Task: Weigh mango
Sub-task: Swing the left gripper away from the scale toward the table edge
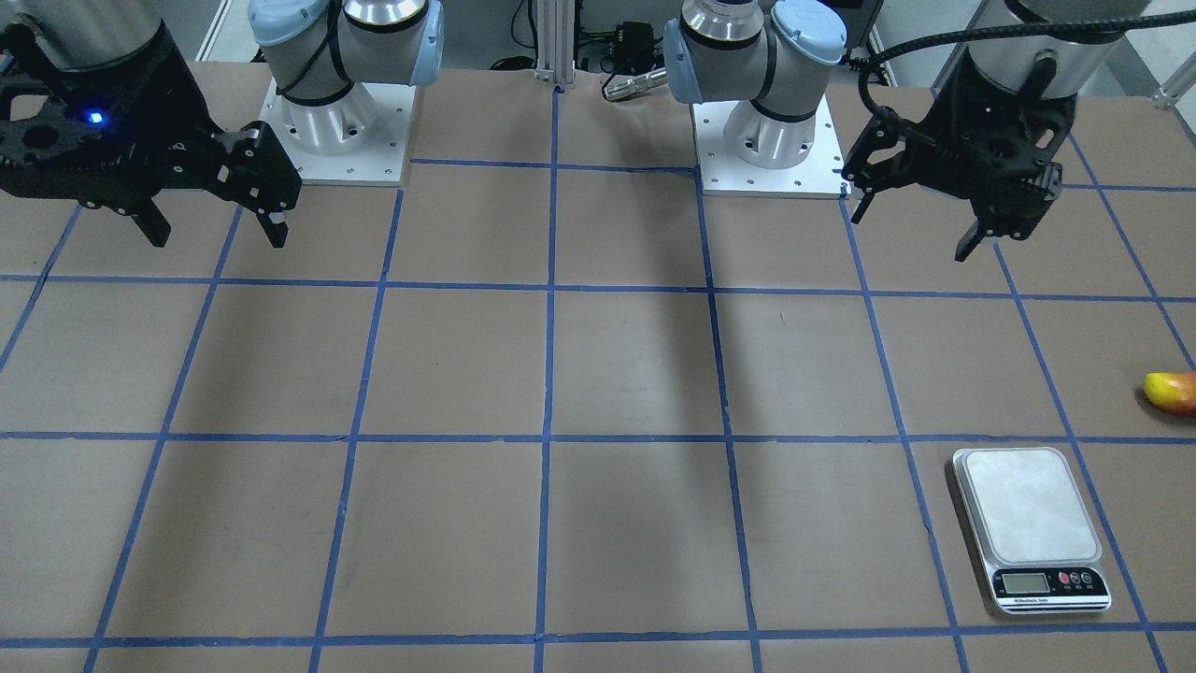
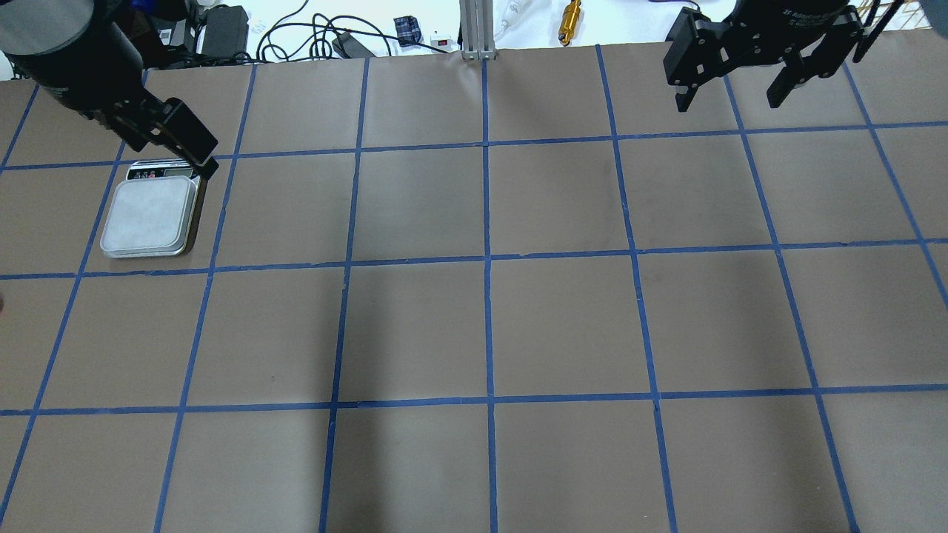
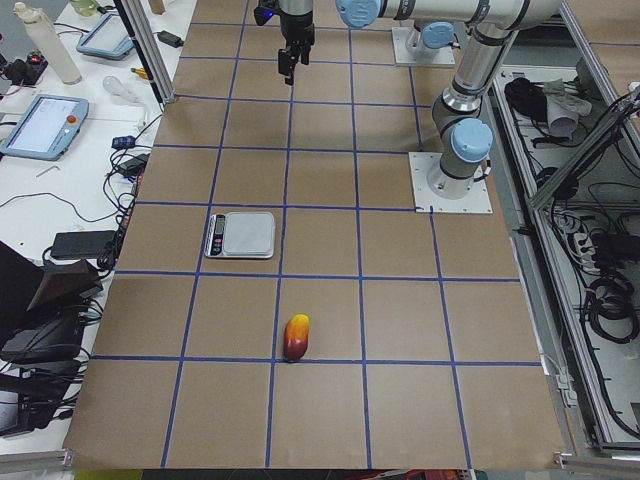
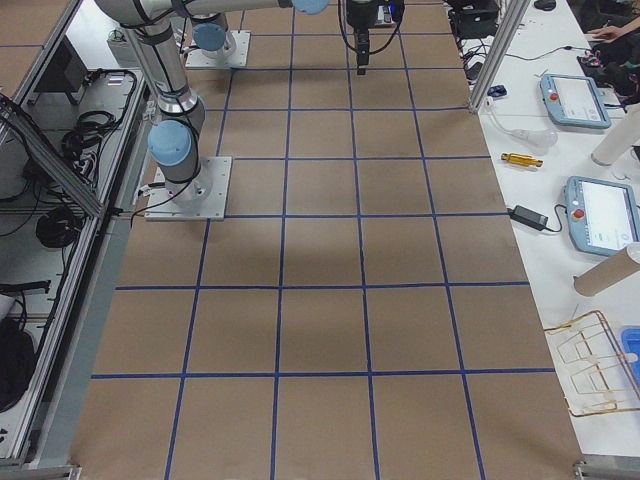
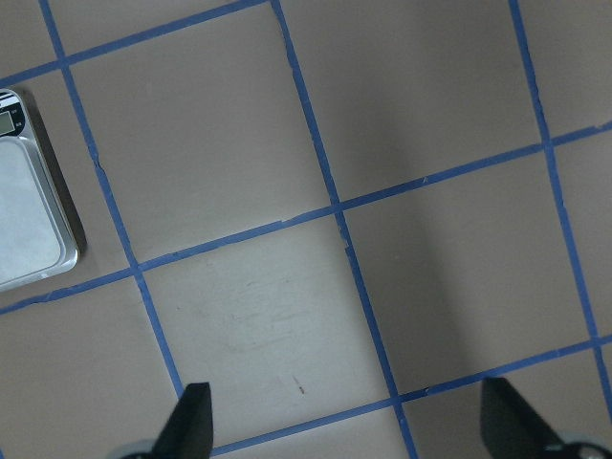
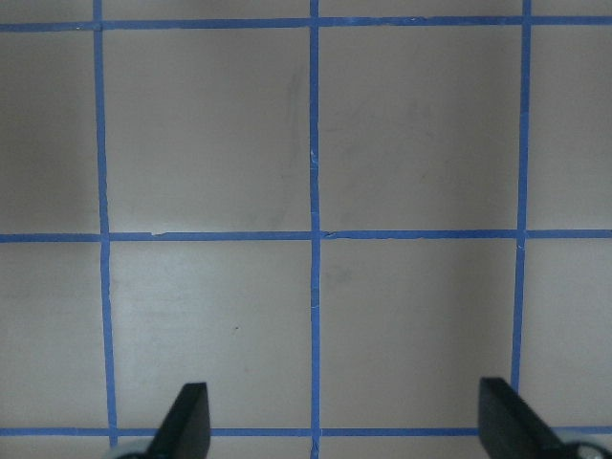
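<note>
The mango (image 1: 1173, 393), yellow at one end and orange-red at the other, lies on the brown table near the end on my left; it also shows in the exterior left view (image 3: 296, 337). The silver scale (image 1: 1028, 509) sits one square away, its platform bare; it also shows in the overhead view (image 2: 148, 215) and the left wrist view (image 5: 24, 220). My left gripper (image 1: 911, 232) hangs open and empty high above the table, back from the scale. My right gripper (image 1: 220, 236) hangs open and empty over the other side. Both wrist views show spread fingers over bare table.
The table is brown paper with a blue tape grid (image 2: 487, 259). The two arm bases (image 1: 771, 140) stand at the robot's edge. Cables, tablets and small tools lie on the white benches beyond the far edge (image 2: 570, 15).
</note>
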